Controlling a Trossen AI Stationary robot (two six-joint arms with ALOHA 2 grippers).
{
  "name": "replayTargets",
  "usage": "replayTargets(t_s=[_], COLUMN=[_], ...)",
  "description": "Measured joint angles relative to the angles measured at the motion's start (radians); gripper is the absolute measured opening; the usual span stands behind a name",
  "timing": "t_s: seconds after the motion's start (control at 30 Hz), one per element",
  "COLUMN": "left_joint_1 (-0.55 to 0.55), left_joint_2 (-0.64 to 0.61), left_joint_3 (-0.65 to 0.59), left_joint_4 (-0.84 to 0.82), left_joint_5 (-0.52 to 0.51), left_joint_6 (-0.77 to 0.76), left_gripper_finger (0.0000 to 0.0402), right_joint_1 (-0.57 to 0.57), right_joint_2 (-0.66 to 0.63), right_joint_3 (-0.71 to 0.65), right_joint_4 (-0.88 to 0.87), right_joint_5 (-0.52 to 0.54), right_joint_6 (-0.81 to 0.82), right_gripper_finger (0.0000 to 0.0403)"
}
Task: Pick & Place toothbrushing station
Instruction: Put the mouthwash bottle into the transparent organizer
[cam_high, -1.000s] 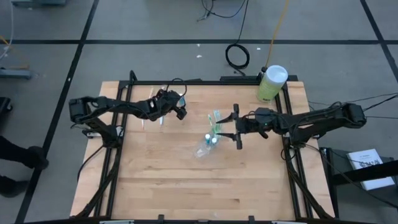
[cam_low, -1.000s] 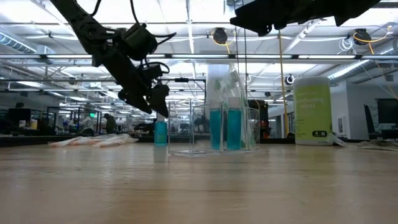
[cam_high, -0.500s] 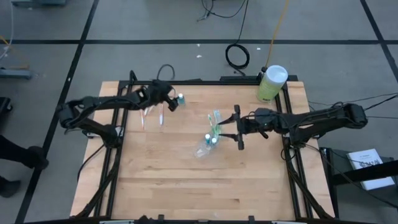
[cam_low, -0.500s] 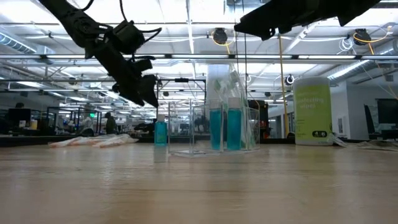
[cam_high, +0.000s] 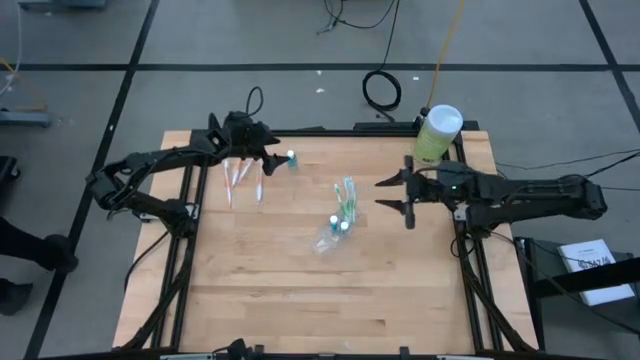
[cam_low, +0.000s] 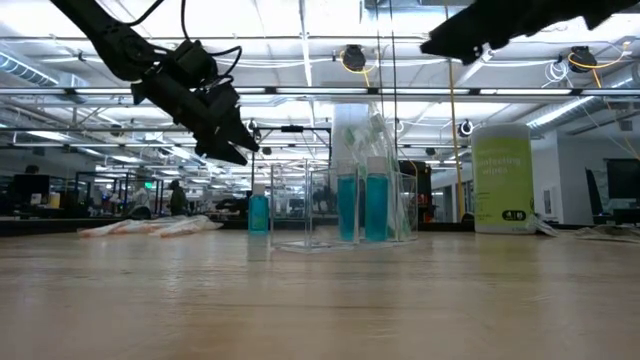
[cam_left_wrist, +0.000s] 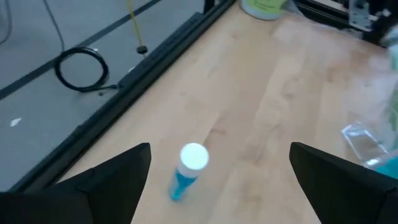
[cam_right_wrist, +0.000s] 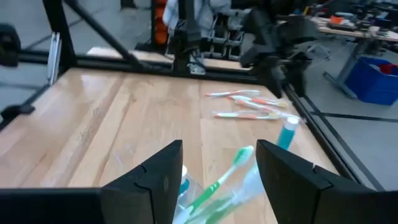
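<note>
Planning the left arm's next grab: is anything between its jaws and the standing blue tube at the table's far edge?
Nothing visible. The left gripper hangs open just beside and above the blue tube, with only bare table around it. The pink toothbrushes lie off to the side, and the clear holder stands nearer the middle.

The table (cam_high: 270, 290) is pale wood planking with a smooth, lightly sheened finish, framed by dark matt metal rails (cam_high: 330, 131). The holder (cam_low: 345, 205) is clear glossy plastic — light shows straight through its walls. The tubes (cam_low: 258, 213) look like translucent blue plastic, and the lone one on the boards carries a smooth white cap (cam_left_wrist: 193, 156). The toothbrushes (cam_right_wrist: 249, 104) are slim, shiny plastic in pink and white; the ones in the holder (cam_right_wrist: 224, 177) green and white. Both grippers, left (cam_low: 235, 150) and right (cam_high: 405, 196), are dull black — matt, not polished. The canister (cam_low: 500, 178) wears a pale-green printed label with a satin look, under a smooth white plastic lid (cam_high: 443, 119).
</note>
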Motion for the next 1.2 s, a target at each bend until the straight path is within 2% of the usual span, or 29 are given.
replayTargets(t_s=[0.1, 0.23, 0.33, 0.63, 0.7, 0.8, 0.97, 1.07, 1.2], left_joint_1=[-0.004, -0.013, -0.019, -0.032, -0.035, -0.041, -0.046, -0.046, -0.046], left_joint_2=[0.000, 0.000, 0.000, 0.000, 0.000, 0.000, 0.000, 0.000, 0.000], left_joint_3=[0.000, 0.000, 0.000, 0.000, 0.000, 0.000, 0.000, 0.000, 0.000], left_joint_4=[-0.003, -0.008, -0.005, -0.002, -0.002, -0.002, 0.000, 0.000, 0.008], left_joint_5=[0.007, 0.005, 0.005, 0.005, 0.005, 0.005, 0.005, 0.005, 0.005], left_joint_6=[-0.005, -0.013, -0.014, -0.040, -0.040, -0.040, -0.037, -0.039, -0.063], left_gripper_finger=[0.0392, 0.0392, 0.0392, 0.0392, 0.0392, 0.0392, 0.0392, 0.0392, 0.0392], right_joint_1=[-0.010, -0.015, -0.015, -0.016, -0.015, -0.016, -0.015, -0.015, -0.015], right_joint_2=[-0.105, -0.263, -0.356, -0.577, -0.624, -0.683, -0.732, -0.748, -0.777], right_joint_3=[-0.076, -0.200, -0.270, -0.430, -0.451, -0.456, -0.462, -0.509, -0.596], right_joint_4=[0.001, 0.010, 0.025, 0.070, 0.066, 0.013, -0.066, -0.043, 0.085], right_joint_5=[0.006, 0.086, 0.101, 0.108, 0.146, 0.211, 0.209, 0.209, 0.232], right_joint_6=[0.039, 0.109, 0.148, 0.144, 0.135, 0.117, 0.113, 0.113, 0.094], right_gripper_finger=[0.0192, 0.0192, 0.0191, 0.0185, 0.0179, 0.0169, 0.0159, 0.0154, 0.0142])
